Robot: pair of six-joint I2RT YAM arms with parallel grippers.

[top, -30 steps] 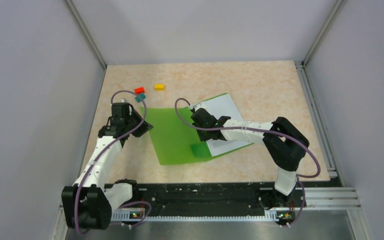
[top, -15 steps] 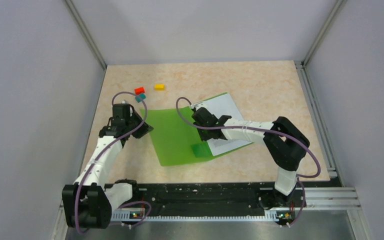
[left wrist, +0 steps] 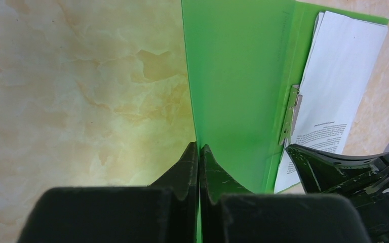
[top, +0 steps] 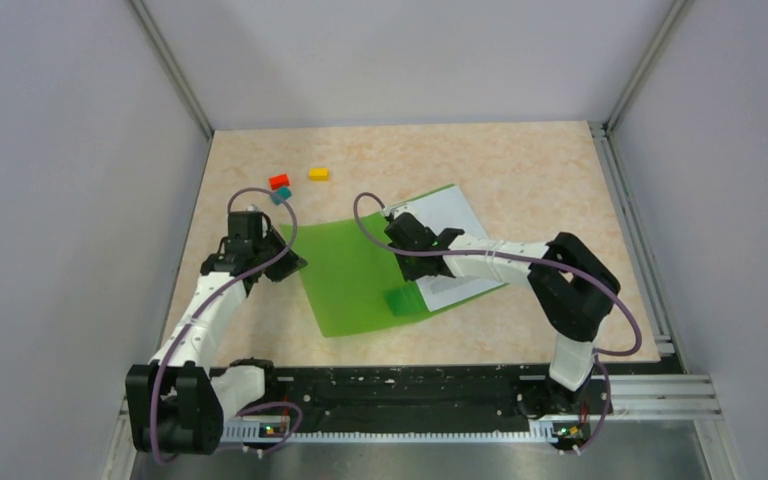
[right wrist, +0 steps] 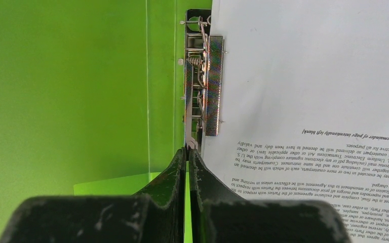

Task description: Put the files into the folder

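The green folder (top: 350, 275) lies open on the table, and the white files (top: 455, 235) rest on its right half beside the metal clip (right wrist: 205, 86). My left gripper (top: 285, 262) is shut on the outer edge of the left cover (left wrist: 233, 76), with green plastic showing between its jaws (left wrist: 198, 147). My right gripper (top: 412, 262) is shut at the near end of the clip, and its tips (right wrist: 188, 149) pinch a small metal tab. The printed sheets (right wrist: 309, 76) lie just right of those tips. The clip (left wrist: 289, 114) and files (left wrist: 339, 76) also show in the left wrist view.
A red block (top: 279, 181), a teal block (top: 281, 196) and a yellow block (top: 318, 173) lie behind the folder at the back left. Grey walls close in the table on three sides. My right gripper's body (left wrist: 344, 167) shows low right in the left wrist view.
My left gripper has hardly moved with the cover edge in it. The right gripper has stayed at the clip.
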